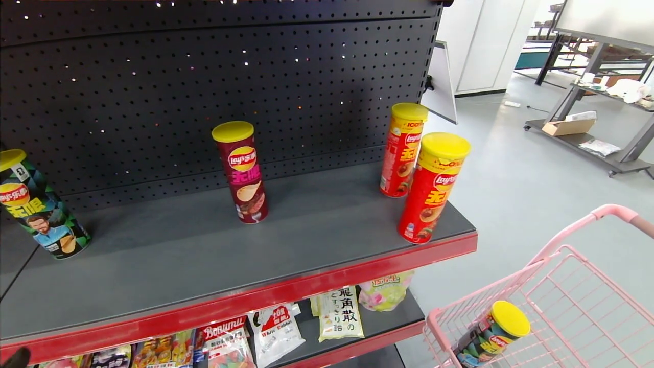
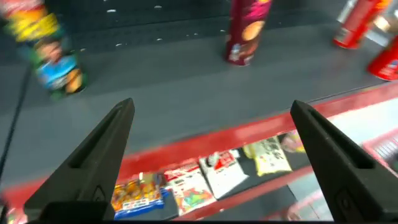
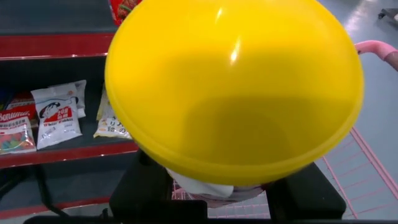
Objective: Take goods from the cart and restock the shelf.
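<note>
**A:** How far is the restock?

**B:** Four cans are standing on the shelf [image 1: 204,255]. In the head view, the green can [image 1: 43,207] is at 9 o'clock, the maroon can [image 1: 241,171] is near centre, and the rear red can [image 1: 403,151] and front red can [image 1: 434,189] are at 2 o'clock.

**A:** And the grippers?

**B:** The right gripper [image 3: 211,196] is pinching the yellow-lidded can [image 1: 491,332], with its fingers [image 3: 149,193] narrow on the body. That can is sitting at 5 o'clock, at the pink cart's [image 1: 562,245] near corner. The left gripper [image 2: 212,104] is hanging wide open and carrying nothing, facing the red edge [image 2: 205,140].

**A:** What's remaining?

**B:** My judgement is that this can is not yet shelved. I cannot tell whether the cart is holding more.
</note>
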You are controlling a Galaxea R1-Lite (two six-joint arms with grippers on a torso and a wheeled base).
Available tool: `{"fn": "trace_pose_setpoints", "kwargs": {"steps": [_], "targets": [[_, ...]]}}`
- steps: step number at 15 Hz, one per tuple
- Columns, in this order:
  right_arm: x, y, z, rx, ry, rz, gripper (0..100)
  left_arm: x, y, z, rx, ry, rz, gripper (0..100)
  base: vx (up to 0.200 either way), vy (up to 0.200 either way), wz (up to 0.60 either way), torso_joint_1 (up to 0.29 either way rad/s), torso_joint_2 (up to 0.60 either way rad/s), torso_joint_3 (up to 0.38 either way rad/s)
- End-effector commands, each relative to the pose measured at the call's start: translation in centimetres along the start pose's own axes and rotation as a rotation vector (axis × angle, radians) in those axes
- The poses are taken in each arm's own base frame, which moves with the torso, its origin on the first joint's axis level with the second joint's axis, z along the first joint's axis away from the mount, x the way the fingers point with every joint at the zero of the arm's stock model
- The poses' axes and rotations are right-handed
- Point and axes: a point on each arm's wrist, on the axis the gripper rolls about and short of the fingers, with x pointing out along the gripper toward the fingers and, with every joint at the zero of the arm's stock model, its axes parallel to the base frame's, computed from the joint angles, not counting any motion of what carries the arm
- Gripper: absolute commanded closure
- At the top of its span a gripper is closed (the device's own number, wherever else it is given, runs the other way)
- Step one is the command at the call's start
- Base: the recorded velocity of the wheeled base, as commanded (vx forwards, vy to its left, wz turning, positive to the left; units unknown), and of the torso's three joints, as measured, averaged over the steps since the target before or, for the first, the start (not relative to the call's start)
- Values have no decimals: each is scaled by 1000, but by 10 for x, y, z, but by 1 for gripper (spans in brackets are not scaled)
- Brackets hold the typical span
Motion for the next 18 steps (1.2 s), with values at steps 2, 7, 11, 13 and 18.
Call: {"fn": "trace_pose_setpoints", "kwargs": {"steps": [2,7,11,13,18], "targets": [[12,-2,15,3,71,-4,100,136,-5,47,63,202,-248,0,0,0,0,0,0,0],[15,-2,16,36,87,45,100,229,-5,26,131,178,-459,0,0,0,0,0,0,0],[14,-2,16,56,83,45,100,273,-5,24,161,108,-468,0,0,0,0,0,0,0],[12,-2,15,57,72,40,100,291,-5,33,175,72,-471,0,0,0,0,0,0,0],[13,-2,15,57,74,37,100,311,-19,32,187,47,-518,0,0,0,0,0,0,0]]}}
